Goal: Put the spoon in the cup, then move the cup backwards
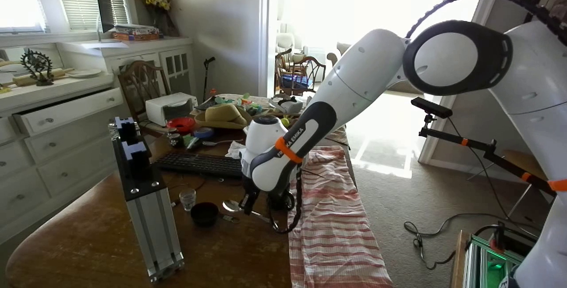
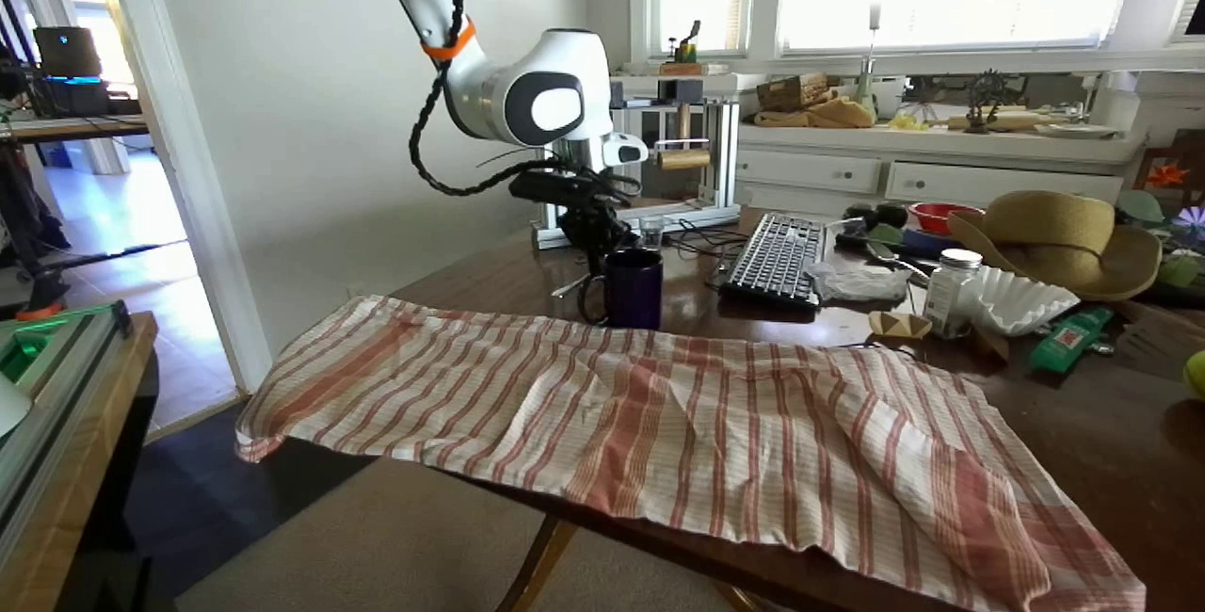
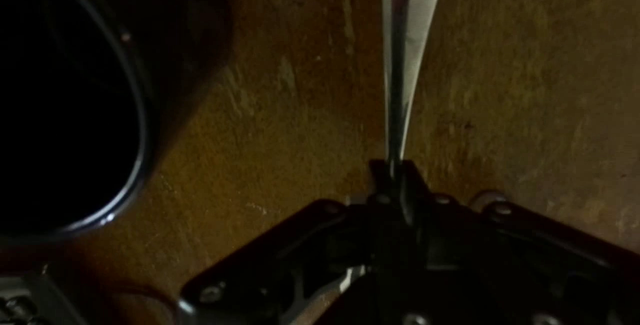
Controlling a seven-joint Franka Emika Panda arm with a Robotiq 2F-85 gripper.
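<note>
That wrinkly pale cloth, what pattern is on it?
Red stripes on the pale cloth, clearest in an exterior view.

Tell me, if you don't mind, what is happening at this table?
A robot arm has its hand closed on the narrow stem of the spoon; whether the spoon is clear of the table is hard to tell. The cup stands upright close beside the hand, by the striped cloth. The spoon is outside the cup, so putting it in is yet to be done, and moving the cup backwards is meant to follow.
</note>
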